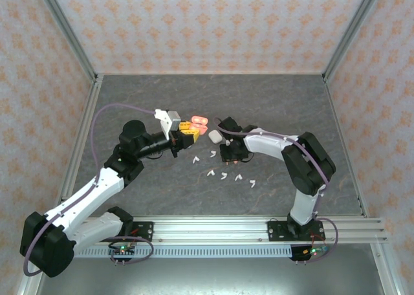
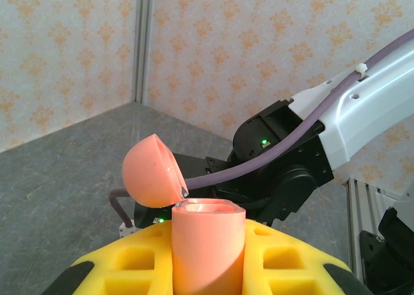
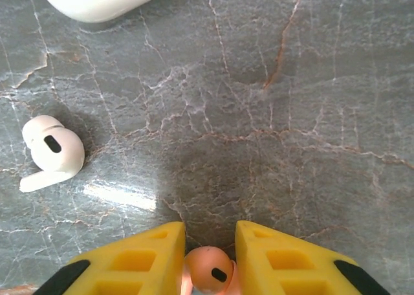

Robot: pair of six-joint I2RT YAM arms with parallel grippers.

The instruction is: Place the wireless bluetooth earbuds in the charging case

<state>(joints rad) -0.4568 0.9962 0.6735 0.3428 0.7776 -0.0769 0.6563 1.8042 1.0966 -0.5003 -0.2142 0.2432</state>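
From above, you see the left arm reaching in from the near left corner. The left gripper (image 1: pixel 189 129) clamps its yellow fingers on a salmon-pink charging case (image 1: pixel 198 122), its lid open. Just right of it, a white charging case (image 1: pixel 215 136) lies on the grey stone-patterned surface (image 1: pixel 162 101). The right gripper (image 1: pixel 230 154) points down at the surface close beside that white case; its fingers stand slightly apart. Several white earbuds (image 1: pixel 224 176) lie scattered nearer the bases, between the two arms.
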